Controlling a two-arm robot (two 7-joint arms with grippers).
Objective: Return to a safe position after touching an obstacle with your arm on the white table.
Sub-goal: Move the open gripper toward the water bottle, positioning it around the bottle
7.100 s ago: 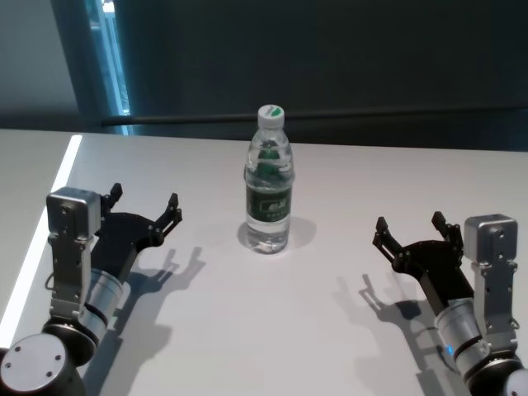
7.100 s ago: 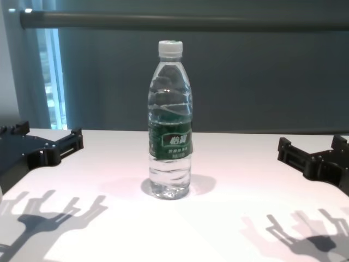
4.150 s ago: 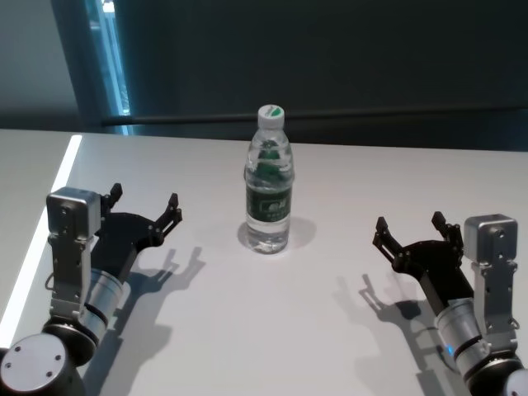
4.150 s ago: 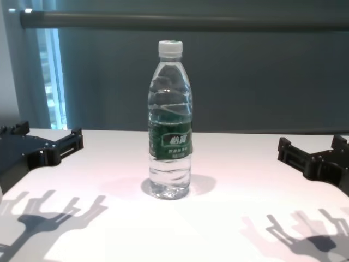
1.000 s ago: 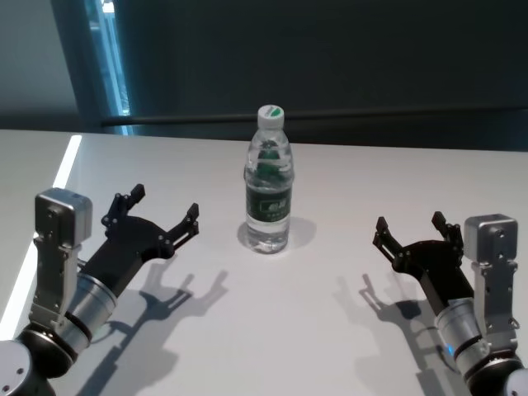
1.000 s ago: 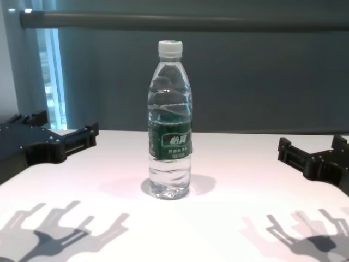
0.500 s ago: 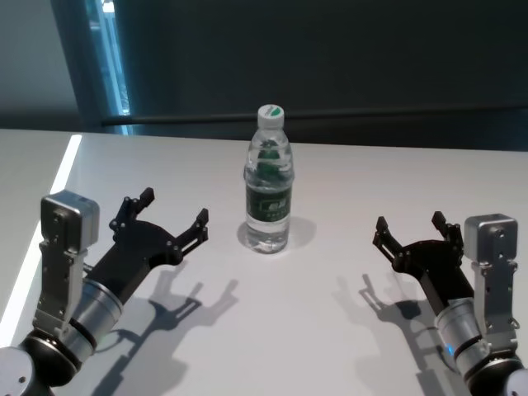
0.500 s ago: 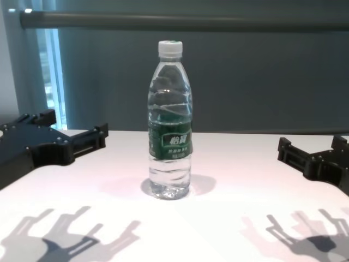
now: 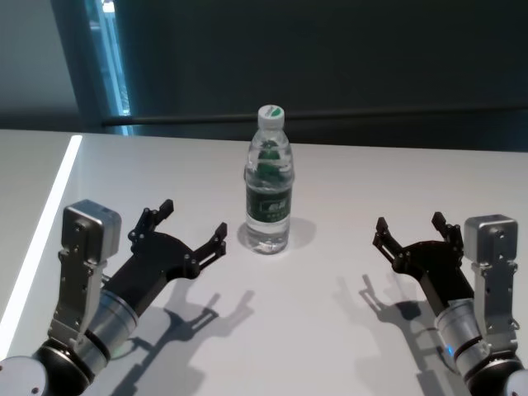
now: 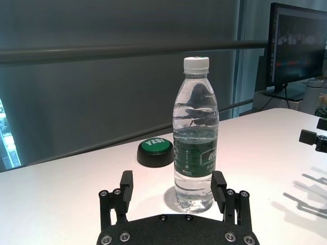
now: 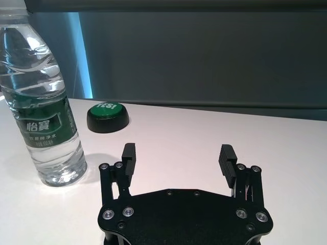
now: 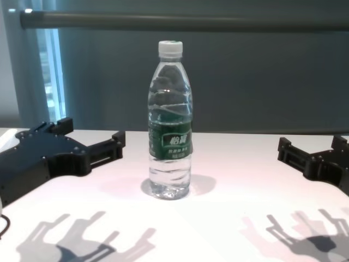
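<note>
Left gripper [image 9: 188, 229] spread wide, low over the white table [image 9: 330, 190], aimed at the water bottle [image 9: 268, 194] standing upright just ahead of its fingertips — not touching, gap visible in head and chest views; right gripper [image 9: 410, 233] also spread wide, parked well apart from the bottle on its far side. Clear plastic, white screw cap [image 9: 271, 115], dark green label [image 12: 170, 140] with white characters, water nearly to the neck. Smooth white tabletop, round black-and-green button [image 10: 156, 151] beyond the bottle from the left gripper, dark wall with horizontal rail [image 12: 185, 22] behind, monitor [image 10: 298, 48] off to one side.
</note>
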